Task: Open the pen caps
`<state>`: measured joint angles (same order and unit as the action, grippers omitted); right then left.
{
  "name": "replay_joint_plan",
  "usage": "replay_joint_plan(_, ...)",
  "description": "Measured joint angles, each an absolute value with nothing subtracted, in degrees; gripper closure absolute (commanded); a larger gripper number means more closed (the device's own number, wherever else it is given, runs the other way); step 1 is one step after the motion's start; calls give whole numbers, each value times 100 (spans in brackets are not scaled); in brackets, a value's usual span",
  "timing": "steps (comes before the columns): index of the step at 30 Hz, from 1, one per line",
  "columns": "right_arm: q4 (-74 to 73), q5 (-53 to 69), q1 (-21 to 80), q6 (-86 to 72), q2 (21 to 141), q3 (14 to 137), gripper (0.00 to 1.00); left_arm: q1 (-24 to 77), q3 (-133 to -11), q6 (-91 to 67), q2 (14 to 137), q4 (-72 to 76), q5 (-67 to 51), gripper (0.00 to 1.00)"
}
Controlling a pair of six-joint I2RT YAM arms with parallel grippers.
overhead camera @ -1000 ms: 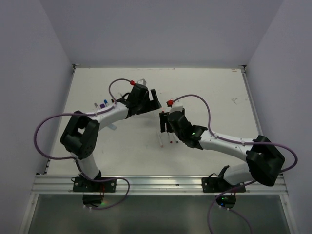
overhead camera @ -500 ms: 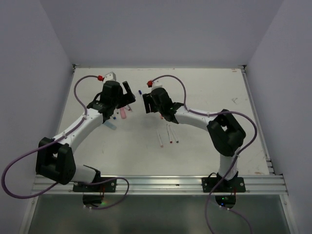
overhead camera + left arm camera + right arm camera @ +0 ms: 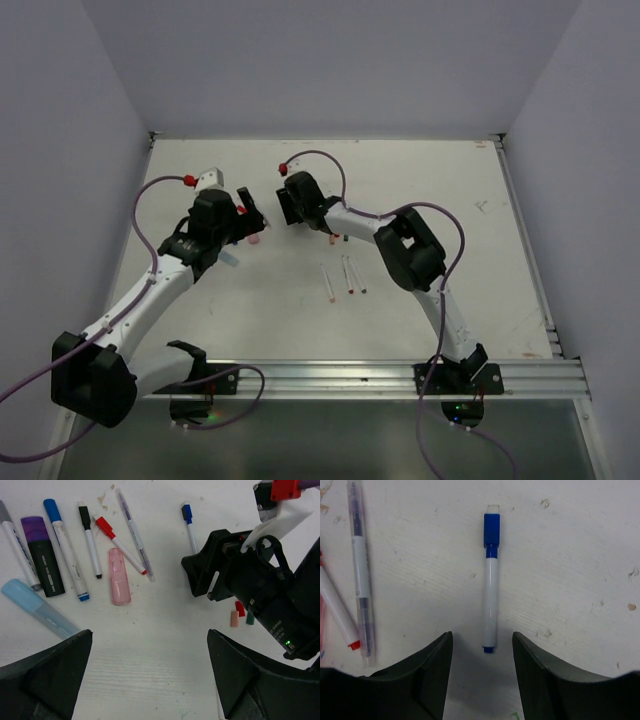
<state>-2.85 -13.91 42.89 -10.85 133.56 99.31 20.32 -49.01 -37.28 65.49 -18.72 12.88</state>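
Your right gripper (image 3: 482, 680) stands spread with nothing in it. A slim white pen (image 3: 490, 600) lies straight ahead, its tail just inside the gap between the fingers (image 3: 395, 680) and touching neither, its blue cap (image 3: 491, 529) on at the far end. Your left gripper (image 3: 150, 680) is spread wide too, and empty. Ahead and to its left lie capped pens in a row: black cap (image 3: 83, 515), red cap (image 3: 103, 526), purple cap (image 3: 32, 527). A pink highlighter (image 3: 120, 576) lies nearest ahead. Three loose caps (image 3: 240, 608) sit ahead to its right.
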Motion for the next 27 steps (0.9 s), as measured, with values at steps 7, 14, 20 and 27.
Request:
replay_joint_plan(7,-799,-1396,4265,-1092,13885,10844,82,2032,-4595,-3726,6399,-1900,1286,2)
replay_joint_plan(14,-545,-1313,4268,-1157,13406,10020,100,2032,-4574,-3728,6438,-1787,1149,2)
replay_joint_plan(20,-213,-965,4274,-1321,12121,8060,100,2032,-4574,-3837,6772,-1538,722,2)
replay_joint_plan(27,119,-672,4456,-1629,10643,6431,100,2032,-4574,-4154,7338,-937,-137,6)
